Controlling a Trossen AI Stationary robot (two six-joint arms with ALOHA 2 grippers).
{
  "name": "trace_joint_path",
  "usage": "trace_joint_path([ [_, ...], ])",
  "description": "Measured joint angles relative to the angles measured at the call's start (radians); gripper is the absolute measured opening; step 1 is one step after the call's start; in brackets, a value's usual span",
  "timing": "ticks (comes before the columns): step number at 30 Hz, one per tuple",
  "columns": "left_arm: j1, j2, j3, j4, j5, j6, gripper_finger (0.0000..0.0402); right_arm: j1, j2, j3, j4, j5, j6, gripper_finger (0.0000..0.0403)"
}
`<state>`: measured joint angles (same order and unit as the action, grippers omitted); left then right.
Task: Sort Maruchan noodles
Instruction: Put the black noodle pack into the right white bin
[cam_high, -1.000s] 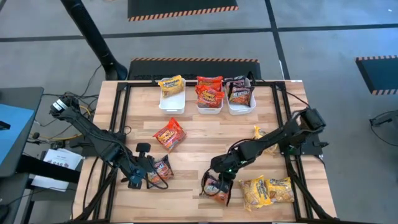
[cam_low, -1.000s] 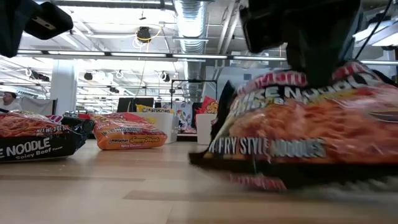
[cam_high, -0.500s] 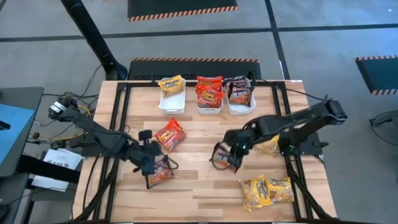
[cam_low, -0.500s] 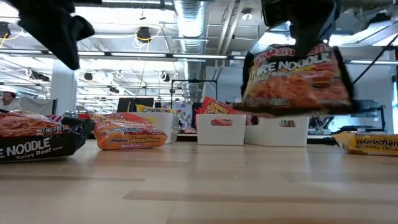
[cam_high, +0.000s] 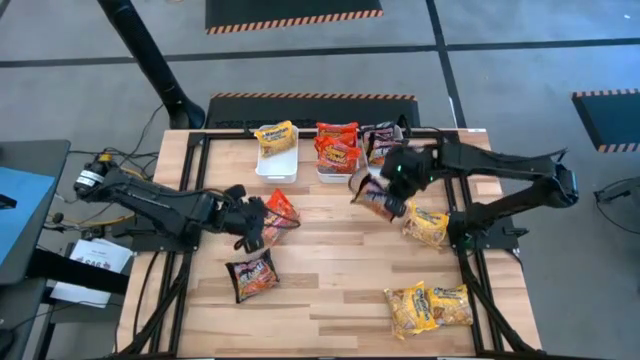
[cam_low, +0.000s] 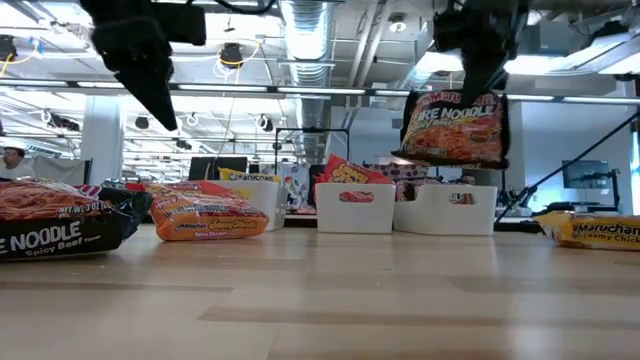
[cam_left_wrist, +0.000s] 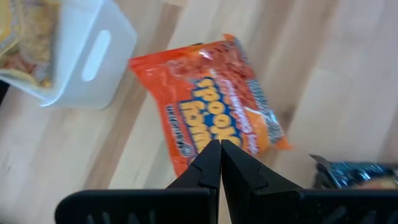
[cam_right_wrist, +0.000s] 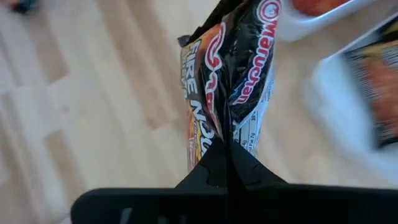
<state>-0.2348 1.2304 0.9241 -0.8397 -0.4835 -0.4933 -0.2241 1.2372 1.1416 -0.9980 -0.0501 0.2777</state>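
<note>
**Black packet held up near the bins**

A wooden table (cam_high: 330, 290) with a black frame stands on a grey floor; the low view looks past it into an open office with ceiling lights.

Three white bins sit in a row at the top centre of the high view. The left bin (cam_high: 276, 160) holds a yellow packet (cam_high: 275, 135). The middle bin (cam_high: 337, 170) holds red packets (cam_high: 337, 145). The right bin (cam_high: 388, 172) holds dark packets (cam_high: 380, 140), partly hidden by the right arm.

The right gripper (cam_high: 372, 185) is above the table, just below and between the middle and right bins in the high view. Its fingers are clamped on the top edge of a black packet (cam_high: 378, 200), which hangs clear of the table in the low view (cam_low: 455, 128), above the bins.

The left gripper (cam_high: 258, 225) is at centre left of the high view, fingers pressed together and holding nothing, tips over the edge of an orange-red packet (cam_high: 280, 212) lying flat on the wood. A second black packet (cam_high: 251, 275) lies below it, toward the lower left.

A yellow packet (cam_high: 428, 225) lies right of centre, near the right arm's base. Two more yellow ones (cam_high: 430, 307) lie side by side at the lower right.
</note>
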Motion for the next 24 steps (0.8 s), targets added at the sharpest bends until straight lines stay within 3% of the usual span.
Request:
trace_joint_path([
  [11,0.129,0.0,0.0,0.003,0.0,-0.002,0.0,-0.345,-0.005,0.0,0.046,0.044,-0.409,0.0005],
  [18,0.177,0.0,0.0,0.004,0.001,-0.025,0.0,-0.491,-0.006,0.0,0.147,0.056,-0.625,0.0004],
  [24,0.198,0.0,0.0,0.004,0.002,-0.028,0.0,-0.576,0.028,0.0,0.22,0.057,-0.708,0.0004],
])
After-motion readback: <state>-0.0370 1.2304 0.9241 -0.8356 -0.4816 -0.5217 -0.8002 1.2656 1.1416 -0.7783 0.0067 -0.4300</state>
